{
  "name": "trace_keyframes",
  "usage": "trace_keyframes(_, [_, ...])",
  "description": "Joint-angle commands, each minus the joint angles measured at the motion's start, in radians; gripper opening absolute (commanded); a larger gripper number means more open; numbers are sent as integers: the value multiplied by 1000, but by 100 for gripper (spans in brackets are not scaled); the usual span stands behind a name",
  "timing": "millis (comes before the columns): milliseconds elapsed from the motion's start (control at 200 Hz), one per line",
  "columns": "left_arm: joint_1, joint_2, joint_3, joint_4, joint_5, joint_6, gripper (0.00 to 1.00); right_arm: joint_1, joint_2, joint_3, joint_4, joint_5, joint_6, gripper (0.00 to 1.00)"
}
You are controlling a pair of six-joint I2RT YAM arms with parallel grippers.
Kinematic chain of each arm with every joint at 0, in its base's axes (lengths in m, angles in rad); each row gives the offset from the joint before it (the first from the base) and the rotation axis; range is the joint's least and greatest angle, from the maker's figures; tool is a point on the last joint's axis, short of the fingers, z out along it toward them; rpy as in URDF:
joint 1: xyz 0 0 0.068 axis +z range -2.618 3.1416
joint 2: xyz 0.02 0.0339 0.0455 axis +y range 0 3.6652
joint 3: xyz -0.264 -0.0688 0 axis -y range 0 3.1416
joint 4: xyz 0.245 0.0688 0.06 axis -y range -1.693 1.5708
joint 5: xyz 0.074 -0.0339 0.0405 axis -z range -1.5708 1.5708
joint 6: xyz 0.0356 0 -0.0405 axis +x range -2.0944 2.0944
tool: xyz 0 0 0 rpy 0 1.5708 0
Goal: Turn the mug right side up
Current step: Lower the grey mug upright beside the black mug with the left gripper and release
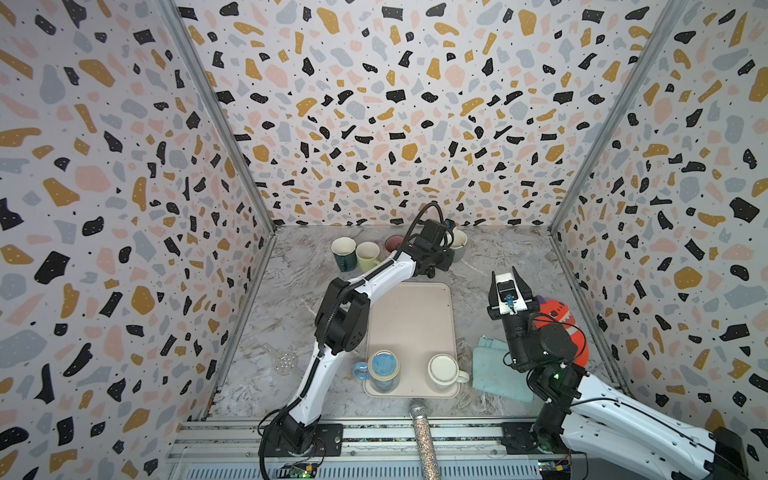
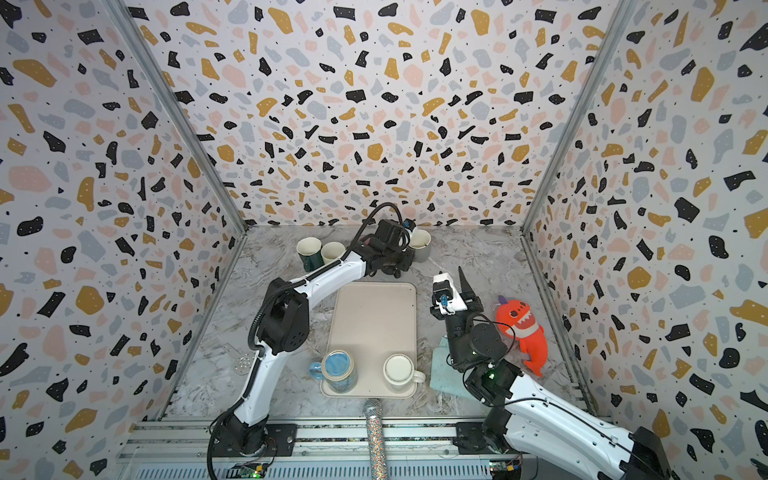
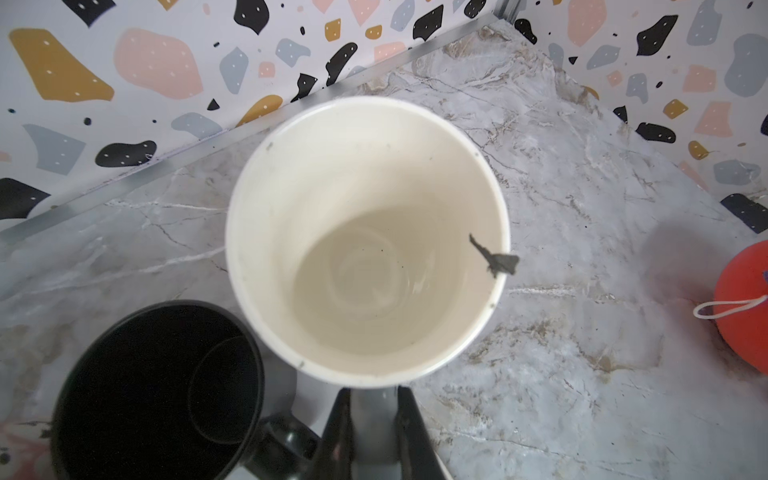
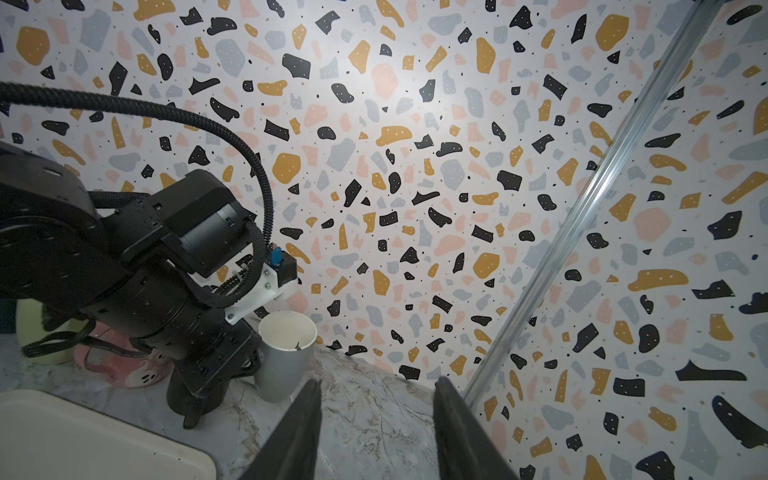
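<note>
The mug (image 3: 365,241) is grey outside and cream inside, and it is held mouth up in the air over the back of the table by the wall, in both top views (image 1: 460,245) (image 2: 420,246) and in the right wrist view (image 4: 286,357). A dark scrap hangs on its rim. My left gripper (image 3: 370,392) is shut on the mug's grey handle, one finger on each side. In the top views the wrist hides those fingers. My right gripper (image 1: 504,274) (image 4: 378,382) hovers open and empty to the right of the tray, pointing toward the back wall.
A beige tray (image 1: 409,316) carries an upside-down blue mug (image 1: 384,370) and an upside-down white mug (image 1: 444,370). Green (image 1: 344,253), pale yellow (image 1: 368,255), pink (image 1: 392,243) and black (image 3: 158,395) mugs crowd the back. A teal cloth (image 1: 494,370), an orange plush (image 1: 569,328) and a glitter microphone (image 1: 424,436) lie nearby.
</note>
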Motion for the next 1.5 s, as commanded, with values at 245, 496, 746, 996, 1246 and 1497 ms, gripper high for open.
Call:
trace_keyframes(245, [-11,50,78,68,-83,0,0,-9,-21,-1,-12,-14,35,46])
trace_keyframes(496, [-11,68,75,91,-112,-28,0,-10,-20,-1,-18,-16,41,46])
trace_keyframes(746, [-11,79,78,81,-110,-34,0,-13,-18,-3,-24,-15,45,47])
trace_keyframes(996, [-11,82,72,63,-127,-18,0,-15,-17,-3,-28,-17,52,47])
trace_keyframes(1246, [-10,73,48,55,-126,-7,18,-16,-15,-4,-28,-16,57,48])
trace_keyframes(1497, [-11,63,30,55,-121,-5,24,-18,-11,-1,-33,-17,64,48])
